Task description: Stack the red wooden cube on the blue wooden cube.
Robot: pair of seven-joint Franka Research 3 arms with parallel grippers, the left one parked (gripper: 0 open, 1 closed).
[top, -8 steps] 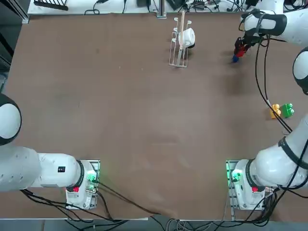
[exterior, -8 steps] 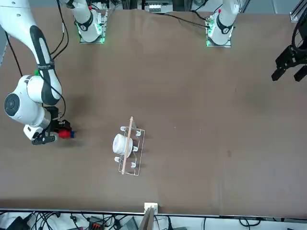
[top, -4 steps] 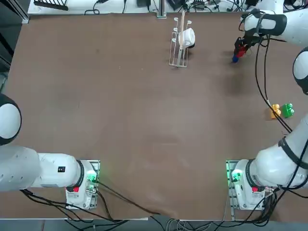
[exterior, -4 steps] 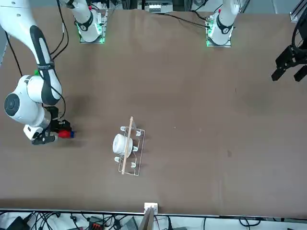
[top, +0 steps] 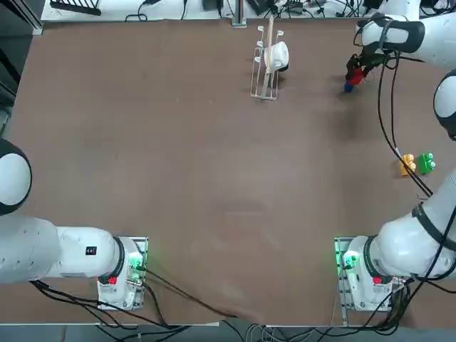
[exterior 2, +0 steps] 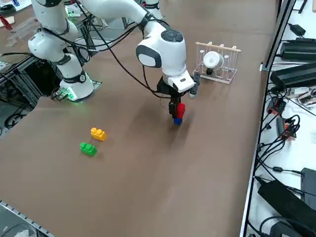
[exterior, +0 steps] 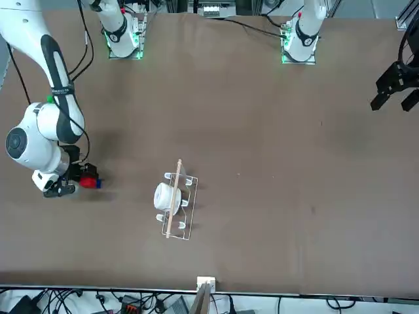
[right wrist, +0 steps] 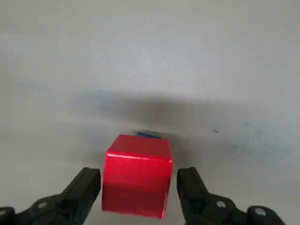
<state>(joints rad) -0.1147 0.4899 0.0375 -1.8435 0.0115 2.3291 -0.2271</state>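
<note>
Only a sliver of blue wooden cube (right wrist: 149, 135) shows — red wooden cube (right wrist: 136, 176) covers it, end effector (right wrist: 139, 199) spread wide.

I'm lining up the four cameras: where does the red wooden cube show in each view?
Top: red wooden cube far right, right of the dish rack.
Front: at left, left of that rack.
Right side: centre, under the right tool.
Wrist: between the fingers.
Shared landmark: the rack.

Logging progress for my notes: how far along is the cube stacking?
Nearly done: the red cube sits on the blue cube near the rack. The right gripper is open around the red cube, its fingers clear of the sides. What remains is lifting the arm away.
</note>
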